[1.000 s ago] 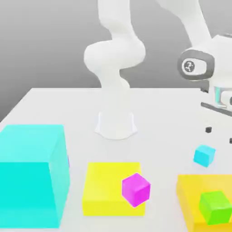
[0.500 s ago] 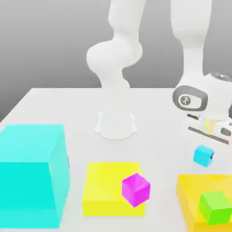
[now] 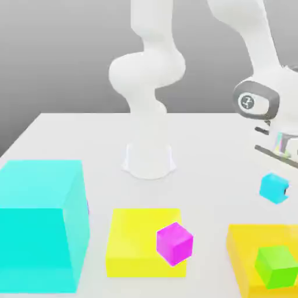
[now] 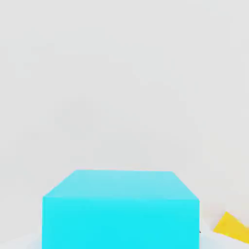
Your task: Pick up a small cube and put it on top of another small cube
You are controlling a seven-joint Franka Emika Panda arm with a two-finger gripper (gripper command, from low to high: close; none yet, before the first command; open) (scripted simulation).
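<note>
Small, smooth sky-blue cube [image 3: 273, 188]: light, rigid | Pincer [image 3: 276, 187]: pinching cube | Grip: opposite side faces, centred | Slip: seemingly low, contact partly hidden

Compared with a moment ago, my hand [image 3: 278, 169] has closed on the small blue cube [image 3: 273, 188] and carries it up off the desk [image 3: 204, 174], a little toward the exterior view's right of its old spot. My arm [image 3: 259, 52] swings down to the cube in between, and now it is raised again.
</note>
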